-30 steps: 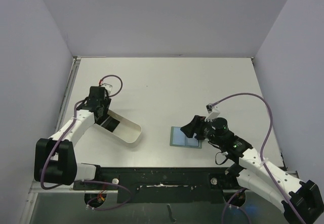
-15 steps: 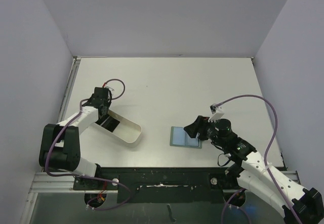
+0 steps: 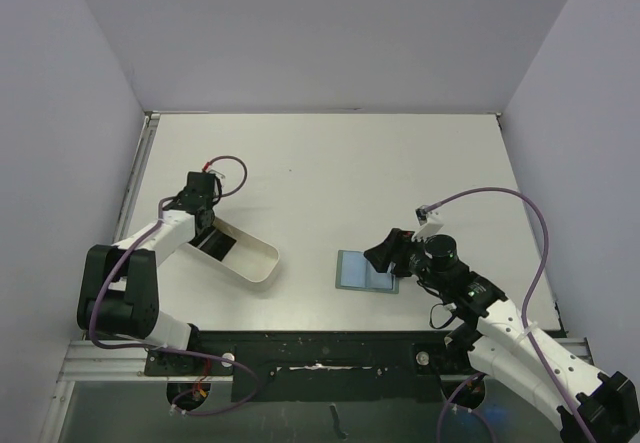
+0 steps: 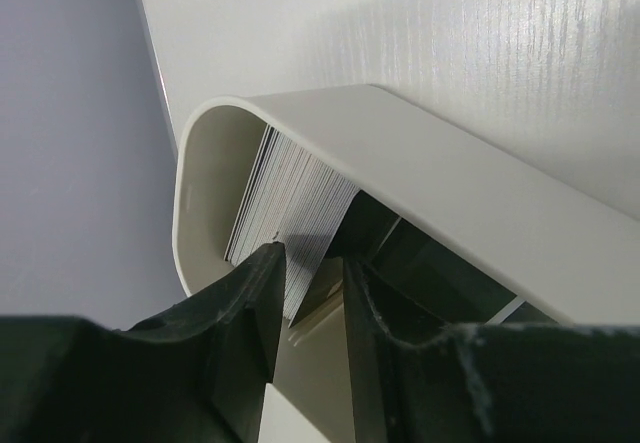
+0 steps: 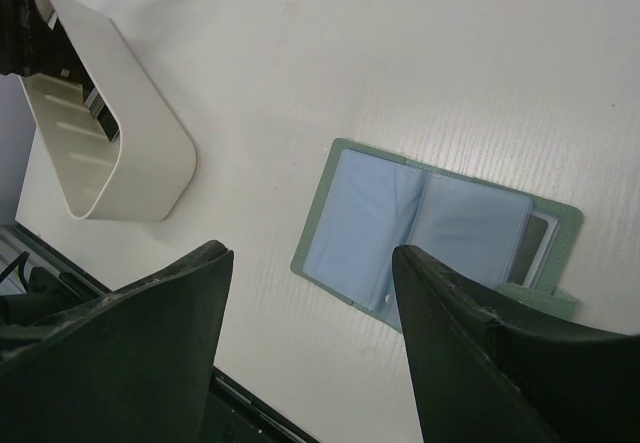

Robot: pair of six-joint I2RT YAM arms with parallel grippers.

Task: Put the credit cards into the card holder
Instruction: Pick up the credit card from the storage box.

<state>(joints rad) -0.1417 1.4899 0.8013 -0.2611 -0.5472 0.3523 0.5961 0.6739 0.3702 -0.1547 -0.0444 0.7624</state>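
The credit cards (image 4: 290, 203) stand as a thin-edged stack at the far-left end of a white oblong tray (image 4: 430, 163). My left gripper (image 4: 307, 263) reaches down into that end of the tray (image 3: 240, 253). Its jaws stand narrowly apart, with the stack's lower corner between them. The card holder (image 5: 430, 228) lies open and flat on the table, light blue slots up, with a green rim and a snap tab (image 5: 540, 298). In the top view it (image 3: 362, 271) lies right of centre. My right gripper (image 5: 312, 255) hovers partly open and empty over its near-right edge.
The tray also shows in the right wrist view (image 5: 150, 153), left of the card holder, with bare table between them. Purple-grey walls close in the white table (image 3: 330, 163) at the back and sides. A black rail (image 3: 320, 348) runs along the near edge.
Over the last second my left arm shifted a little while its gripper stayed at the tray's far end. My right gripper shifted slightly right over the holder. Little has moved in the last half second.
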